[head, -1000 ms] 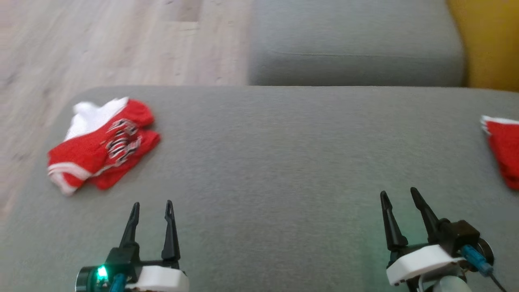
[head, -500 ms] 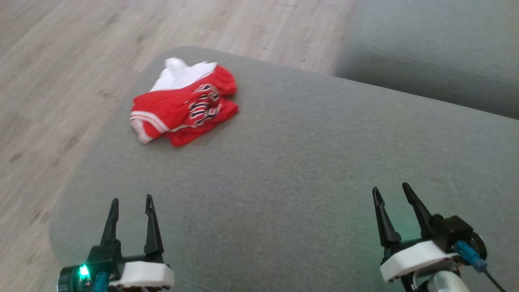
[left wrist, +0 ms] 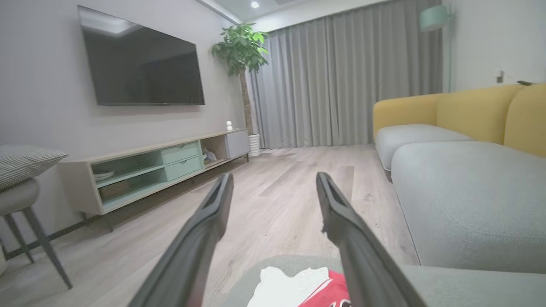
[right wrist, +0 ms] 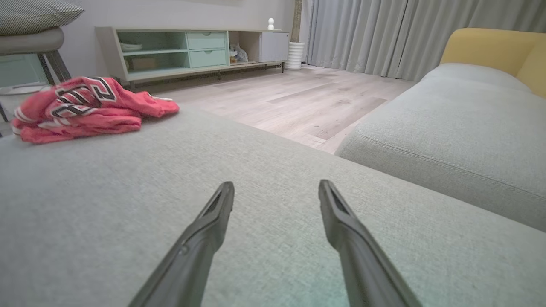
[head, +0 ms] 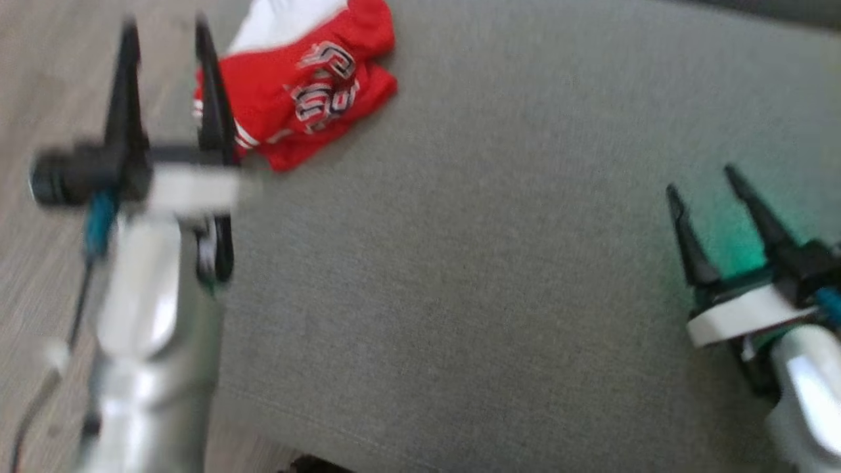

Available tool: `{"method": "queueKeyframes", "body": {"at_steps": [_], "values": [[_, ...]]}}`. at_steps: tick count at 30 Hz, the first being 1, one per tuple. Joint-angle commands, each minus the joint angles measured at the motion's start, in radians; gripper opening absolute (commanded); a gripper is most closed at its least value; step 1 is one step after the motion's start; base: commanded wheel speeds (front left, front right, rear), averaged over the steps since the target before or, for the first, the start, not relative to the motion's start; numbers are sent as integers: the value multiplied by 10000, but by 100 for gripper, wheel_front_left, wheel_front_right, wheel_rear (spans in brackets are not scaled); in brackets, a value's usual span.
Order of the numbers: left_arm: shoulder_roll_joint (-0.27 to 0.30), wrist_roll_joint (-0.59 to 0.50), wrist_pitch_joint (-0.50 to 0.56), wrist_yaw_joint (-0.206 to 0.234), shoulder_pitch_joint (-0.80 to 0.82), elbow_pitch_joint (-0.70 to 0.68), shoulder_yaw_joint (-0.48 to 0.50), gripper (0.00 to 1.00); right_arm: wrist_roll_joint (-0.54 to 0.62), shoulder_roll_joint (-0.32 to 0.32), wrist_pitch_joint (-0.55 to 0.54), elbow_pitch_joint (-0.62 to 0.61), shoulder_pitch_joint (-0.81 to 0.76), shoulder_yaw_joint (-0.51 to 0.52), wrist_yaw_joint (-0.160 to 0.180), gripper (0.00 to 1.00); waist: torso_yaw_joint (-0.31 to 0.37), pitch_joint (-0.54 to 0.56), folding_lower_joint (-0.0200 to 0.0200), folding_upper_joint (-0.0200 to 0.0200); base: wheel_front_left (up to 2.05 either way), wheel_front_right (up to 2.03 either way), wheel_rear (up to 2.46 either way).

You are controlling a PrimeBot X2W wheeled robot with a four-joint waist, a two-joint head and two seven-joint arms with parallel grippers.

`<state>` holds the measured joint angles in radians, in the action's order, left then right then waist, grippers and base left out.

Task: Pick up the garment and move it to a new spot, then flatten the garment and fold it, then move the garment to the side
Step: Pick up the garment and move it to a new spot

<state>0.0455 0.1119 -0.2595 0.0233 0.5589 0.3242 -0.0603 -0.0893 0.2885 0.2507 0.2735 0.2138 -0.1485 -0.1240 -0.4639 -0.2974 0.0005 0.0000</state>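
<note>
A crumpled red and white garment (head: 305,92) with striped lettering lies near the far left corner of the grey cushion (head: 499,263). My left gripper (head: 164,33) is raised beside it, over the cushion's left edge, fingers open and holding nothing. The left wrist view catches the garment (left wrist: 298,290) low between those fingers (left wrist: 204,230). My right gripper (head: 703,180) hovers open over the right part of the cushion, far from the cloth. In the right wrist view the garment (right wrist: 81,108) lies at the far left, well beyond the open gripper (right wrist: 275,187).
Wooden floor (left wrist: 277,187) lies past the cushion's left edge. A second grey seat (right wrist: 448,128) with a yellow back (left wrist: 469,113) stands across a gap. A TV cabinet (left wrist: 149,170) and a stool (left wrist: 25,213) stand farther off.
The head camera has tilted down and swung, shifting the whole picture. My left arm has risen and reached forward beside the garment. The right gripper sits higher in the picture. The garment lies as before.
</note>
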Motion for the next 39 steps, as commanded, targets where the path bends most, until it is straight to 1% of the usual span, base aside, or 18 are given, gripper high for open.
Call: {"method": "queueKeyframes", "body": {"at_steps": [1, 4, 5, 8, 10, 11, 14, 16, 18, 19, 20, 21, 25, 26, 29, 34, 35, 39], "values": [[271, -126, -23, -92, 701, 155, 416, 100, 99, 317, 110, -377, 239, -261, -67, 100, 288, -1665, -5, 0, 0, 0, 0], [521, -119, 181, -238, 2366, 2082, 449, 100, 127, 818, 111, -593, 613, -396, -67, 100, 549, -2281, -5, 0, 0, 0, 0], [641, -120, 491, -179, 2891, 2796, 505, 100, 135, 949, 111, -664, 708, -437, -67, 100, 655, -2424, -5, 0, 0, 0, 0], [1093, -153, 1939, 167, 4137, 4966, 695, 100, 140, 1187, 111, -919, 970, -477, -67, 100, 1069, -2789, -5, 0, 0, 0, 0], [1324, -45, 2665, 215, 4659, 6119, 822, 100, 171, 1284, 111, -1078, 1096, -511, -67, 100, 1368, -2981, -5, 0, 0, 0, 0], [1385, 89, 2951, 158, 4823, 6601, 919, 100, 184, 1313, 111, -1143, 1141, -498, -67, 100, 1496, -3057, -5, 0, 0, 0, 0], [1499, 516, 3768, -259, 5094, 7839, 1152, 100, 203, 1351, 111, -1280, 1192, -310, -67, 100, 1776, -3257, -5, 0, 0, 0, 0], [1533, 589, 4016, -398, 5175, 8350, 1141, 100, 230, 1365, 111, -1319, 1138, -109, -67, 100, 1839, -3319, -5, 0, 0, 0, 0], [1518, 710, 4012, -520, 5262, 8647, 1185, 100, 283, 1350, 111, -1343, 1083, 82, -67, 100, 1850, -3345, -5, 0, 0, 0, 0], [1522, 751, 3879, -553, 5297, 8719, 1200, 79, 306, 1322, 111, -1336, 1062, 144, -67, 100, 1845, -3323, -5, 0, 0, 0, 0], [1540, 756, 3695, -599, 5327, 8757, 1182, 4, 322, 1279, 111, -1319, 1045, 188, -67, 100, 1844, -3278, -5, 0, 0, 0, 0], [1539, 767, 3497, -640, 5358, 8777, 1166, 0, 334, 1221, 111, -1293, 1039, 212, -67, 100, 1846, -3199, -5, 0, 0, 0, 0], [1748, 707, 2352, -813, 5606, 8593, 1046, 0, 368, 862, 111, -1187, 1094, 102, -67, 100, 1950, -2631, -5, 0, 0, 0, 0], [1799, 698, 1708, -1079, 5764, 8397, 927, 0, 351, 626, 111, -1112, 1105, 35, -67, 100, 2079, -2177, -5, 0, 0, 0, 0], [1959, 454, 961, -1285, 6023, 8085, 542, 0, 290, 234, 111, -990, 1045, 10, -67, 100, 2369, -1404, -5, 0, 0, 0, 0], [1939, 163, 467, -1488, 6481, 7289, -244, 0, 203, -465, 111, -892, 669, 53, -67, 100, 3142, -66, -5, 0, 0, 0, 0], [1939, 163, 467, -1488, 6481, 7289, -244, 0, 203, -465, 111, -892, 669, 53, -67, 100, 3142, -66, -5, 0, 0, 0, 0], [1812, 110, 449, -1531, 6740, 6334, -1032, 0, 174, -958, 111, -979, 369, 97, -67, 100, 4035, 774, -5, 0, 0, 0, 0]]}}
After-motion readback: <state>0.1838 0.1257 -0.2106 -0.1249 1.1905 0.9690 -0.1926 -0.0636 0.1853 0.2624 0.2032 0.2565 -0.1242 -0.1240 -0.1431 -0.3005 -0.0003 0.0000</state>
